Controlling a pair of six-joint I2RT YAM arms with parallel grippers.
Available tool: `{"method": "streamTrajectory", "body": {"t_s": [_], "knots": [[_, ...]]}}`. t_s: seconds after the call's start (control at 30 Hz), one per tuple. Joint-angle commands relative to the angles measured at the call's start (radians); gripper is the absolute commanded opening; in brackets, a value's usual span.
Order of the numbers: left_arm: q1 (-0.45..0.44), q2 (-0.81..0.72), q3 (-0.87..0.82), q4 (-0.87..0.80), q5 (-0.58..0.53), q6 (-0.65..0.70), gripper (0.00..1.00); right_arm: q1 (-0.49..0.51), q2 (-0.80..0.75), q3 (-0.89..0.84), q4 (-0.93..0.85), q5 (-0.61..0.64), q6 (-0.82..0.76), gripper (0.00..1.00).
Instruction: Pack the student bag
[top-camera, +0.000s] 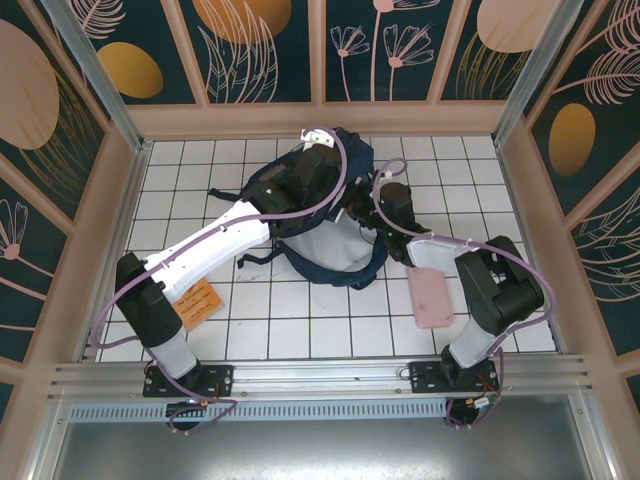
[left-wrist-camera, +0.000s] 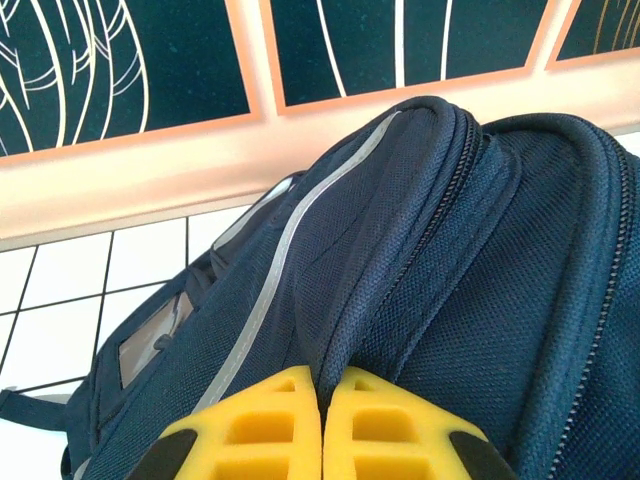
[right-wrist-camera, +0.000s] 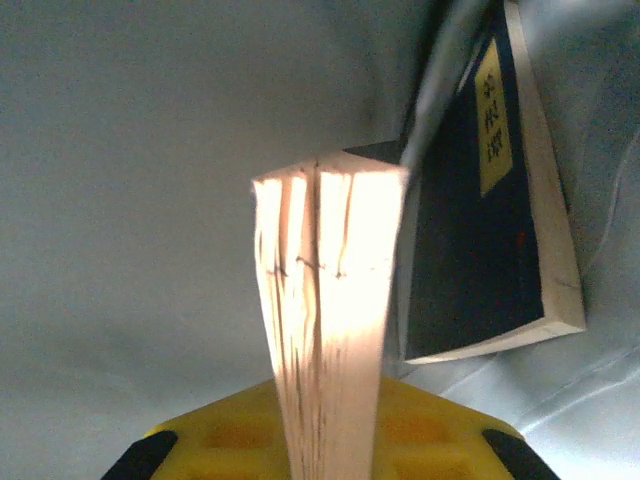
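The bag lies lengthwise near-to-far, left end effector clamped on its fabric. Inside, right end effector grips a book, navy book beyond.

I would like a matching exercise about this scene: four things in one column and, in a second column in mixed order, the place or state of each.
Things
1. left gripper
2. right gripper
3. pink case
4. navy book

Places or states
A. lies flat on the tiled table
B. shut on a fold of the bag
C. lies against grey fabric, yellow label showing
D. shut on a thick book, page edges toward the camera

Pairs: 1-B, 2-D, 3-A, 4-C
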Motion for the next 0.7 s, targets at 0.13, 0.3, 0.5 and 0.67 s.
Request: {"method": "streamTrajectory", "body": {"t_s": [0.13, 0.3, 0.5, 0.67], "knots": [[0.000, -0.076, 0.011, 0.167, -0.051, -0.029, 0.00, 0.012, -0.082, -0.017, 0.086, 0.119, 0.014, 0.16], [0.001, -0.079, 0.016, 0.177, -0.064, -0.037, 0.00, 0.041, 0.036, 0.079, 0.031, 0.249, 0.057, 0.16], [0.001, -0.092, 0.009, 0.180, -0.098, -0.046, 0.00, 0.122, 0.192, 0.235, -0.077, 0.446, 0.157, 0.18], [0.001, -0.089, 0.008, 0.177, -0.114, -0.055, 0.00, 0.150, 0.312, 0.356, -0.107, 0.487, 0.163, 0.39]]}}
